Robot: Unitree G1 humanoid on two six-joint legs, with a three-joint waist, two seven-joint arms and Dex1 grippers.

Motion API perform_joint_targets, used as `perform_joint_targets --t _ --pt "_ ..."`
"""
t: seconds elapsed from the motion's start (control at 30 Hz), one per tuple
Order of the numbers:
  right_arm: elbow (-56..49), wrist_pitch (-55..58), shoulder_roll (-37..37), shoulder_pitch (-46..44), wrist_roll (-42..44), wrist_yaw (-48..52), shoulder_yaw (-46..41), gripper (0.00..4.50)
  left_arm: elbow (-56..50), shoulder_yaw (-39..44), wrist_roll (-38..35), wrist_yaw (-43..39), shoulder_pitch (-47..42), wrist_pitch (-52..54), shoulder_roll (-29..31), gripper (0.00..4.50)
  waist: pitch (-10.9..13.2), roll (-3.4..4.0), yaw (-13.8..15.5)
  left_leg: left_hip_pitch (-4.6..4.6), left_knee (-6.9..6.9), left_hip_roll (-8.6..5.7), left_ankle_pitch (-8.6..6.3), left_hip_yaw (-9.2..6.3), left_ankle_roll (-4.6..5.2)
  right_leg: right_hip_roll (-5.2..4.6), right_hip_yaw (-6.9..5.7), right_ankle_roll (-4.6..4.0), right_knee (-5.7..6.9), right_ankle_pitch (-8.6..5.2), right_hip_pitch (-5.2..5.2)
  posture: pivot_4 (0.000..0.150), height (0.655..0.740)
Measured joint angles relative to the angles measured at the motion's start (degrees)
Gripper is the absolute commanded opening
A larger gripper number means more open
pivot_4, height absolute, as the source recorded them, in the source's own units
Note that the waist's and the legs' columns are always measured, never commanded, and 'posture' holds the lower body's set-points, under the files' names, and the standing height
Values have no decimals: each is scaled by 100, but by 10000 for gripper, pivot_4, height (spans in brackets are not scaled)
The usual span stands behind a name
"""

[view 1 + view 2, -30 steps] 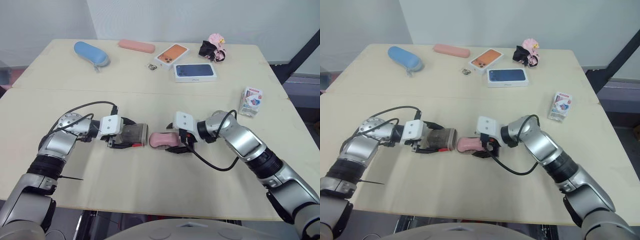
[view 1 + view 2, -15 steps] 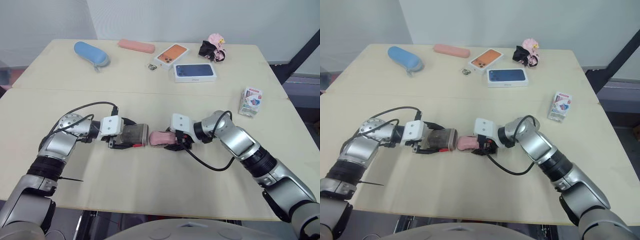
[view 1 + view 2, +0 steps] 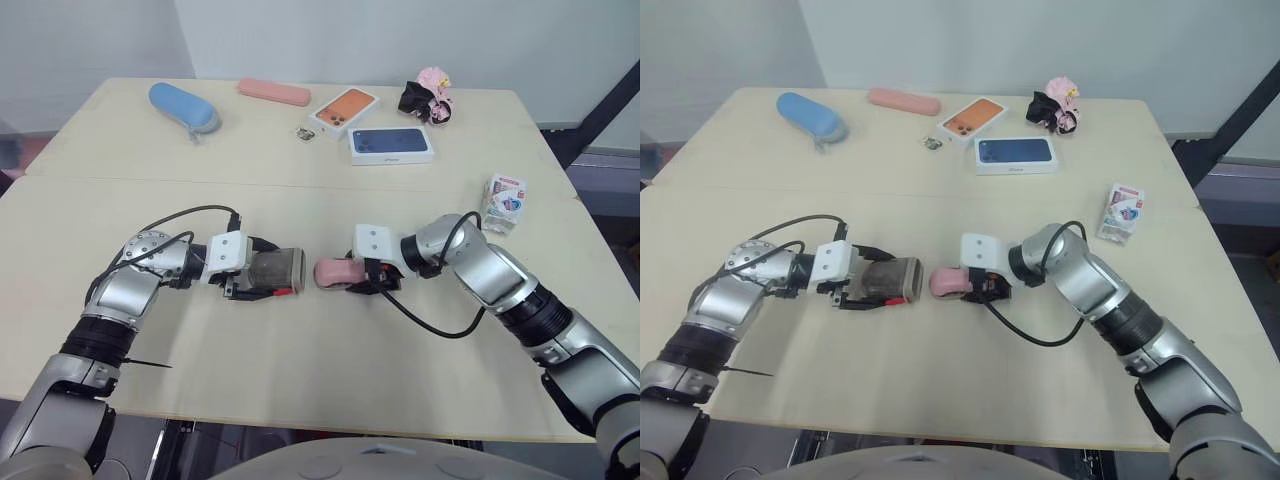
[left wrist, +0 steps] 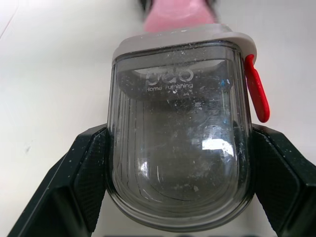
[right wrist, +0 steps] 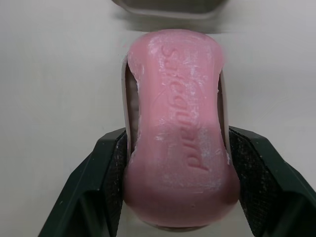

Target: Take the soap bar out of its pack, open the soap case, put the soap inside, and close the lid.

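A clear soap case (image 3: 277, 271) with a grey rim and a red latch (image 4: 257, 94) lies on its side, its open mouth facing right. My left gripper (image 3: 258, 275) is shut on it, one black finger (image 4: 81, 182) on each flank. The pink soap bar (image 3: 333, 271) rests on a thin grey tray (image 5: 127, 98). My right gripper (image 3: 352, 276) is shut on the soap and tray together. Soap and case mouth face each other over a small gap, low over the table (image 3: 320, 380). The soap pack (image 3: 503, 201) lies at the right edge.
At the back of the table lie a blue pouch (image 3: 183, 106), a pink flat case (image 3: 273, 92), an orange phone box (image 3: 342, 110), a blue phone box (image 3: 390, 144), a small metal item (image 3: 304, 132) and a pink-and-black hair accessory (image 3: 426, 96).
The soap came up against the case mouth half a second ago, then drew back right, leaving a gap. The left gripper and case shifted slightly right.
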Motion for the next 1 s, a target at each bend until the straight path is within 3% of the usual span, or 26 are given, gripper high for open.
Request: perform_joint_targets --t 1.0 --pt "-231 766 327 -572 -209 32 116 25249 -62 -62 133 399 -143 263 -666 34879 1 1 8 -3 1 -1 0 0 1 4 0 0 3 0 -3 1500 7400"
